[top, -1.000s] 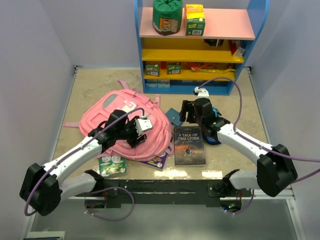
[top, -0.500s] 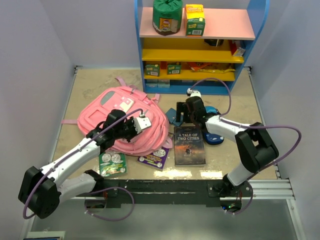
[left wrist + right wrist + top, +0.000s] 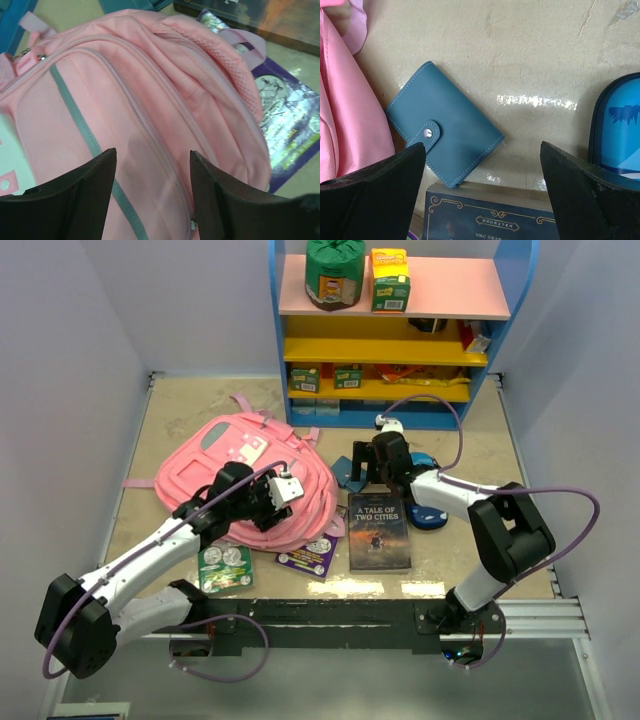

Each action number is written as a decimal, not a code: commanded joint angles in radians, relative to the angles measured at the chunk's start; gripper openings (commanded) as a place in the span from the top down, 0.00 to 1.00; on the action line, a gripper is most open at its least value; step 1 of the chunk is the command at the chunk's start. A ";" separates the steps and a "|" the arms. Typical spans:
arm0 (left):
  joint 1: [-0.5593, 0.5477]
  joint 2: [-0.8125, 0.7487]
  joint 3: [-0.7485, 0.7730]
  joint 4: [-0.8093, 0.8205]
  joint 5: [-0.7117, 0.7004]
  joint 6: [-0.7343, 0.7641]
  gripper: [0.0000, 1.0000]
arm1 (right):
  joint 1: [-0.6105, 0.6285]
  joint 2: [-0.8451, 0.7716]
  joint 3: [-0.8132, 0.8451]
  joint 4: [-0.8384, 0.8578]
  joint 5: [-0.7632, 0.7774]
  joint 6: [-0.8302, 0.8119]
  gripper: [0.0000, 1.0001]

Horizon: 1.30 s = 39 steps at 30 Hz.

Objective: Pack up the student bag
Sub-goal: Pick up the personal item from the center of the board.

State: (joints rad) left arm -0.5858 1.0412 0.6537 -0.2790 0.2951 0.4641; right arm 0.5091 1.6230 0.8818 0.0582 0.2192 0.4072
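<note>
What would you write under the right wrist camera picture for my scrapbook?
Open right gripper hovers over a teal snap wallet, between the pink student bag and a blue zip case.

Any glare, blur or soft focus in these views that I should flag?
Top external: sharp, with a bright reflection strip on the table near the book. Right wrist: wallet crisp, glare streak on the table beside it, near fingers dark and soft. Left wrist: student bag clear, shiny purple packet glinting.

Beige marbled worktop (image 3: 190,410), with patches of glare toward its lower edge. Pale lilac walls (image 3: 60,390) at left, right and rear. Shelf unit (image 3: 450,288) at upper centre: blue frame, pink top board, yellow shelves. Dark metal rail (image 3: 330,615) across the frame bottom.
</note>
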 commanded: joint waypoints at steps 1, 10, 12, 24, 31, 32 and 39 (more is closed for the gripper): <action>-0.003 0.016 -0.025 0.115 -0.146 0.004 0.36 | -0.004 0.005 0.009 0.048 0.023 0.008 0.02; -0.003 0.014 -0.101 0.121 -0.140 0.033 0.46 | -0.003 0.047 0.009 0.072 0.032 0.024 0.01; -0.003 0.013 -0.100 0.127 -0.149 0.033 0.62 | -0.003 0.060 0.016 0.078 0.032 0.024 0.01; -0.003 -0.044 -0.052 0.123 -0.179 -0.016 1.00 | -0.004 0.138 -0.010 0.133 0.029 0.035 0.04; -0.003 -0.075 0.012 0.069 -0.182 -0.061 1.00 | -0.003 0.127 -0.055 0.186 0.005 0.062 0.41; -0.003 -0.082 0.018 0.064 -0.182 -0.067 1.00 | -0.004 0.121 -0.061 0.190 -0.004 0.065 0.45; -0.002 -0.095 0.092 0.011 -0.191 -0.178 1.00 | -0.003 0.061 -0.084 0.213 -0.032 0.074 0.87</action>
State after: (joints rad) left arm -0.5892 0.9852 0.6605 -0.2832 0.0982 0.3813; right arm 0.5076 1.7351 0.8234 0.2554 0.2062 0.4747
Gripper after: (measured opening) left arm 0.039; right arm 0.204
